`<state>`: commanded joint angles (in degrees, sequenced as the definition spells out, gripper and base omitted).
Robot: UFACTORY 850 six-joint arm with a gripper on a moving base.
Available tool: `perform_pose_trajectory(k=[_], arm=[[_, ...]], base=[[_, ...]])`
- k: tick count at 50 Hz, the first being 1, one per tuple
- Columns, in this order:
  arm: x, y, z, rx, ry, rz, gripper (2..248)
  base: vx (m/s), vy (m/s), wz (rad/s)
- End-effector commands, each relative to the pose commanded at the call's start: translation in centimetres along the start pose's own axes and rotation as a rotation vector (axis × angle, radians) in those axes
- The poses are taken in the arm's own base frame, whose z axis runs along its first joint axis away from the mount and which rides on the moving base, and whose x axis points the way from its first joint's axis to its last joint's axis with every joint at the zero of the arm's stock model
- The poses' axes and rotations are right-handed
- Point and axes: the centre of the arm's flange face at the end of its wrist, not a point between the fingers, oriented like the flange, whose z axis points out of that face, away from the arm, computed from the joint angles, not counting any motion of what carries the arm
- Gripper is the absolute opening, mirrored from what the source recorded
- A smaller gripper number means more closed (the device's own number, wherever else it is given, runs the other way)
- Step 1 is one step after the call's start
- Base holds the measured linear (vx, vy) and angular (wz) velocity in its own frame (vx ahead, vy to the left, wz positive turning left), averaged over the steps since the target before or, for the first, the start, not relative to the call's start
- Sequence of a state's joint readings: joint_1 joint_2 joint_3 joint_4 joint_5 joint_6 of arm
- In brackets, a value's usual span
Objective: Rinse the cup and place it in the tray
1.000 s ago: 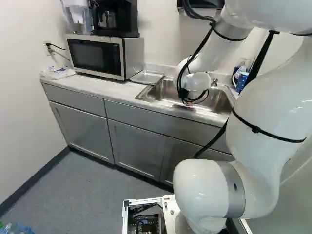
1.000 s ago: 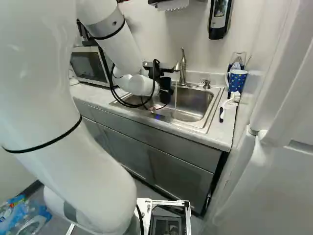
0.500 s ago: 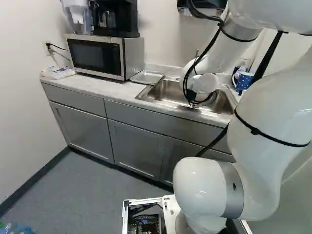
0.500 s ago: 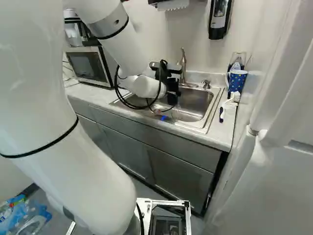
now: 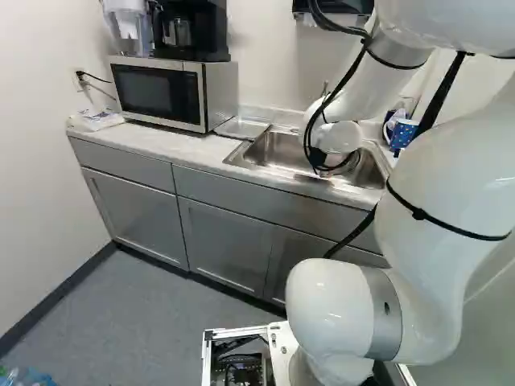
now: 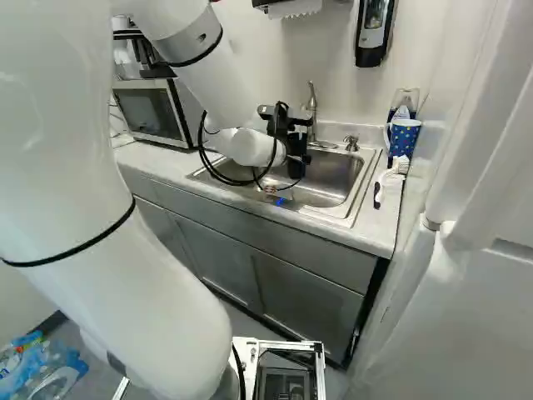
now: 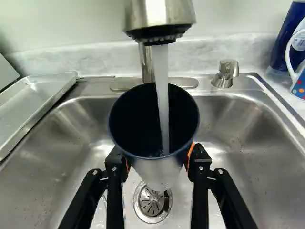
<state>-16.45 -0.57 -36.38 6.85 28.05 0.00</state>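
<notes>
Under the running faucet [image 7: 159, 14], over the sink [image 7: 62, 143]: cup [image 7: 136, 114] held above the drain [image 7: 151, 202], touching neither. Appearance: interior very dark, near black; rim thin and dark blue; outer wall pale silver-grey where visible, narrowing away from the mouth. Mouth round, turned toward the wrist camera. Water stream [image 7: 163, 95] clear to whitish, entering the mouth and meeting the inner wall close to the rim. Water level inside: cannot tell. Gripper [image 6: 296, 146]: fingers parted by the cup's width, orange pads [image 7: 191, 153] pressing its wall from two opposite sides. Metal tray [image 7: 40, 95] lies beside the sink, apart from the cup.
</notes>
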Motion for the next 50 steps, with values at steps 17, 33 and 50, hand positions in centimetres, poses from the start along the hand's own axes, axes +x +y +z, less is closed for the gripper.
perform_pose_trajectory(k=[17, 33, 50], arm=[[0.0, 0.0, 0.0, 0.0, 0.0, 0.0, 126], [0.0, 0.0, 0.0, 0.0, 0.0, 0.0, 126], [0.0, 0.0, 0.0, 0.0, 0.0, 0.0, 126]], base=[[0.0, 0.0, 0.0], [0.0, 0.0, 0.0], [0.0, 0.0, 0.0]])
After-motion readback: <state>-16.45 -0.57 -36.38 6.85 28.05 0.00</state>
